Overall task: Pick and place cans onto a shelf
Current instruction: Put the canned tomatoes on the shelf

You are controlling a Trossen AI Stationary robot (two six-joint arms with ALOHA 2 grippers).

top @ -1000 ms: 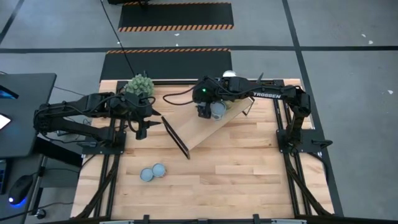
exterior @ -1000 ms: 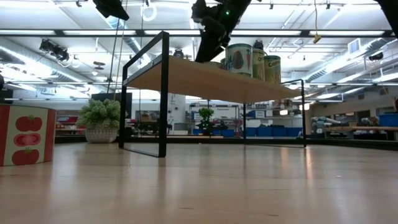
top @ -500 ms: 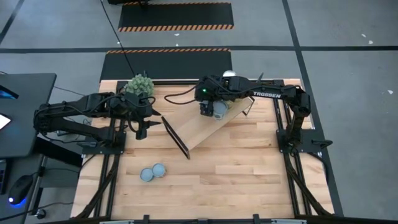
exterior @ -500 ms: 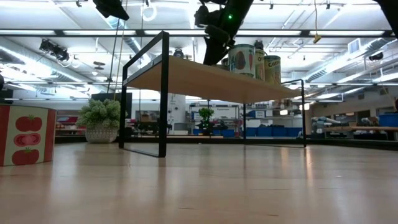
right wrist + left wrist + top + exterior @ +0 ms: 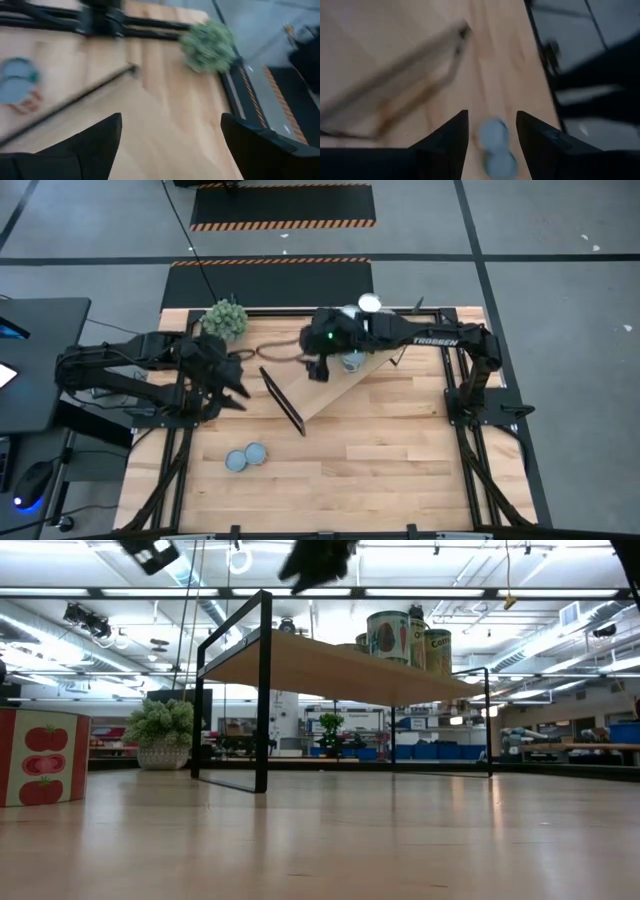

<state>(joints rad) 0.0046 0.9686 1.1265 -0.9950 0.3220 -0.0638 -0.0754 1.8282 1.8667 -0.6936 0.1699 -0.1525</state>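
Seen from above, two cans (image 5: 245,457) lie close together in the lower left of the frame, near the front edge of the worktop (image 5: 400,470). No hand touches them. Bare wood lies all around them, so we judge there is open room to come down on them from above.

Further back, in the middle left of the frame, our left hand (image 5: 233,388) hangs over the worktop, beside the near end frame of the shelf (image 5: 325,388). In its own wrist view its fingers (image 5: 451,136) are spread with nothing between them, and the two cans show in the gap. We judge this arm is lining up on the cans for the next pick. The move would call for lowering over one can without knocking its neighbour, since the two sit side by side.

The shelf runs on a slant from the centre toward the upper right. Our right hand (image 5: 318,367) hovers over its middle, fingers spread and holding nothing. Just beyond it a can (image 5: 352,360) stands on the board, and the level view shows at least two labelled cans (image 5: 405,638) upright on the far half. The near half of the board looks free.

Furthest back, a spiky green plant ball (image 5: 226,318) sits at the upper left corner of the worktop, near the rear edge.
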